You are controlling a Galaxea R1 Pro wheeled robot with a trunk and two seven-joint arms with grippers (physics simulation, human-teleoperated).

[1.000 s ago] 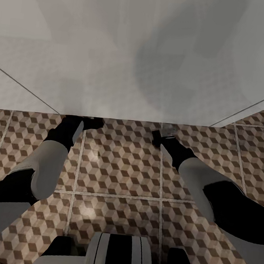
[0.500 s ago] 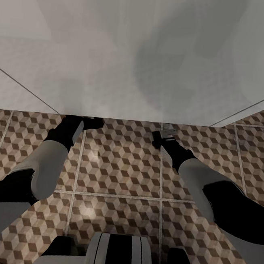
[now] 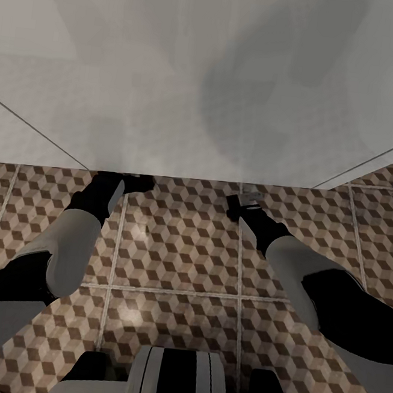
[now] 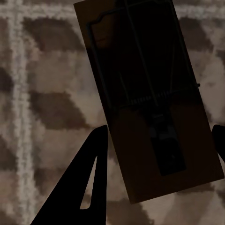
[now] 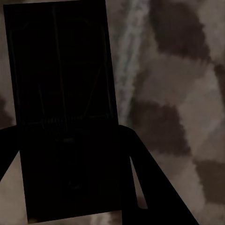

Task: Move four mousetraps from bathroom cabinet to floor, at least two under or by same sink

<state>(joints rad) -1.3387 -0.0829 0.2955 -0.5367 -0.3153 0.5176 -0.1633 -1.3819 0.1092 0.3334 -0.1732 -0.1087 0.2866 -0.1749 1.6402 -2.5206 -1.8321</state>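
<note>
left end effector (image 4: 157, 154): mousetrap (image 4: 150, 93) between fingers | bathroom floor (image 3: 179, 249) below

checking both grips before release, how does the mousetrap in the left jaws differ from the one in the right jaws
The left mousetrap sits tilted between its jaws; the right mousetrap sits nearly square.

The left mousetrap shows brown wood, spring bar and coil; the right mousetrap is almost black in shadow, detail barely visible.

Both are flat rectangular boards with a finger on each side, above the bathroom floor.

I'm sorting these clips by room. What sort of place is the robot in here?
Probably a bathroom: a cube-patterned tiled floor runs under a wide, plain white fixture, likely a vanity or sink. Each wrist view shows a mousetrap between the fingers, left and right.
</note>
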